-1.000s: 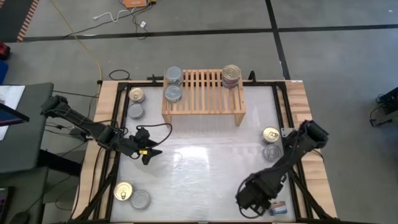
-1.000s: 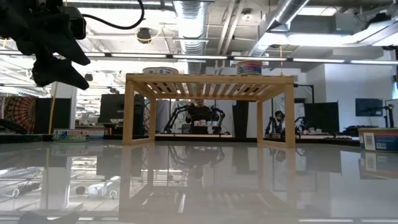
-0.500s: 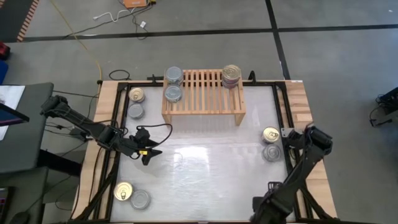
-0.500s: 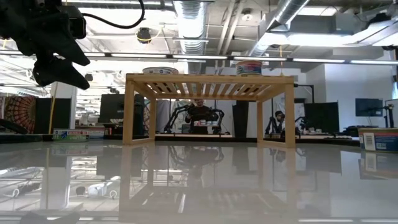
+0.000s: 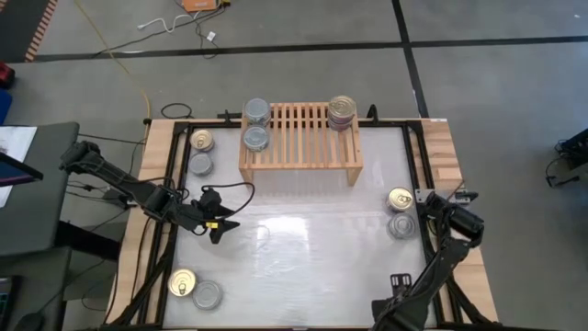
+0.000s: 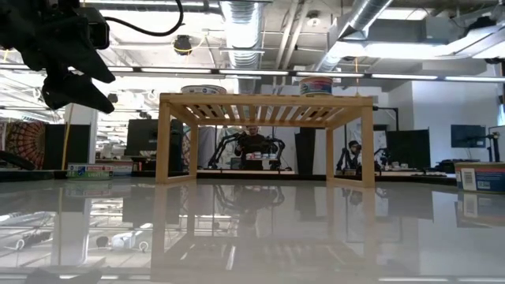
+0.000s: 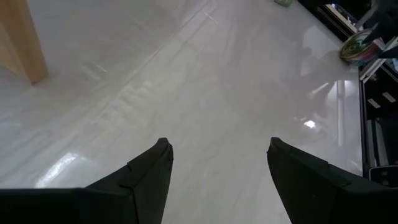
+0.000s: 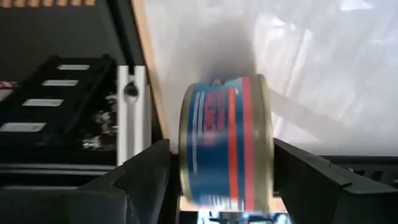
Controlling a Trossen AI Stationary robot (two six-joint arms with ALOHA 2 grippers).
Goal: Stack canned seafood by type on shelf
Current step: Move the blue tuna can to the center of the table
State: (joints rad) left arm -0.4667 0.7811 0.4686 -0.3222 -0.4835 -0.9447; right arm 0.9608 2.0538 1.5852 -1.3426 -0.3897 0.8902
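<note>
A: High view. Shelf (image 5: pixel 300 136) at the far middle of the table, three stacks of tins on it: two at its left end (image 5: pixel 256 126), one at its right end (image 5: pixel 342 112). Loose tins: two just left of the shelf (image 5: pixel 201 153), two to the shelf's near right at the table's edge (image 5: pixel 401 211), two far off toward the near-left corner (image 5: pixel 194 288). Left gripper (image 5: pixel 223 223) hangs over bare table, near-left of the shelf. Right arm is folded back at the near-right edge; its gripper is visible at the near edge.

B: Low view?

A: Shelf (image 6: pixel 266 136) dead ahead, tin tops just show above the slats. Left gripper (image 6: pixel 72 75) up high, left of it.

B: Left wrist?

A: Left fingers (image 7: pixel 152 171) spread apart, nothing between them, only table; shelf leg (image 7: pixel 22 38) off to one side.

B: Right wrist?

A: Right gripper (image 8: pixel 221 180) jaws wide, a blue-and-red tin (image 8: pixel 225 143) sits between them at the table's edge. Fingers look clear of it, so not gripped yet, I'd say.

B: Handling?

A: Rigid metal, slick label, likely some heft. Pinch across the round side wall, mid-height, squarely, or it may squirt out. Set down flat to stack.
</note>
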